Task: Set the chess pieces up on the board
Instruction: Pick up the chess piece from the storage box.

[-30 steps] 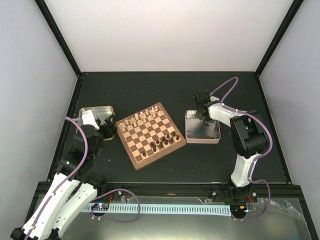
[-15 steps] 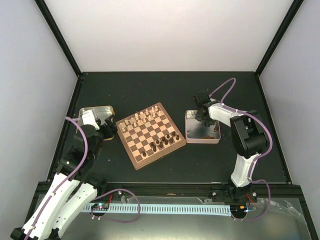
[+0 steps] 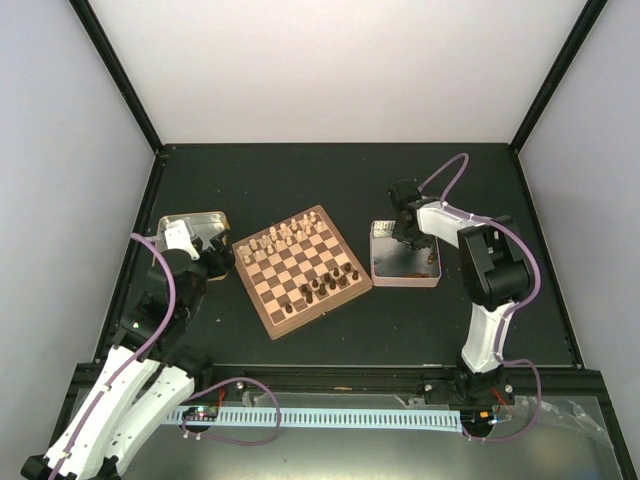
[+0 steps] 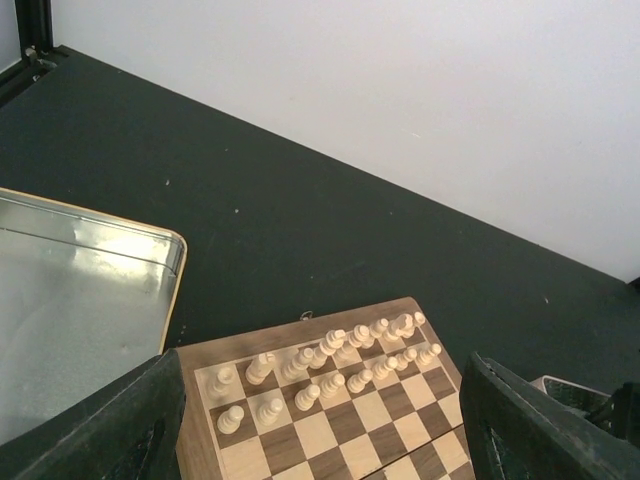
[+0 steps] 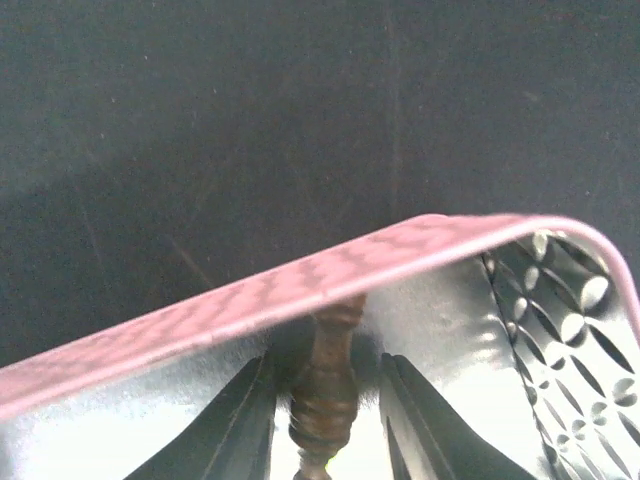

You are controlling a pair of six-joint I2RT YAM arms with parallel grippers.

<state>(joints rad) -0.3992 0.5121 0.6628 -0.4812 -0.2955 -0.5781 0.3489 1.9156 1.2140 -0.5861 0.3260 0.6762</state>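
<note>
The board (image 3: pixel 300 272) lies turned at the middle of the table. The cream chess pieces (image 3: pixel 275 238) stand in two rows at its far side, and dark pieces (image 3: pixel 325 284) stand along its near right side. My right gripper (image 3: pixel 408 234) is down inside the pink-sided tin (image 3: pixel 405 270). In the right wrist view its fingers (image 5: pixel 250 410) straddle a dark brown piece (image 5: pixel 325 375) lying by the tin's wall (image 5: pixel 300 290), with narrow gaps on both sides. My left gripper (image 3: pixel 210 257) is open and empty at the board's left corner. The left wrist view shows the cream rows (image 4: pixel 330 360).
A gold-sided tin (image 3: pixel 185 226) sits left of the board, under my left wrist; it also shows in the left wrist view (image 4: pixel 70 290). A few more dark pieces lie in the pink-sided tin's near part (image 3: pixel 418 268). Black frame posts stand at the table's far corners.
My right gripper has dropped lower into the pink-sided tin and shifted slightly towards its far left corner. The left arm and the board have not moved.
</note>
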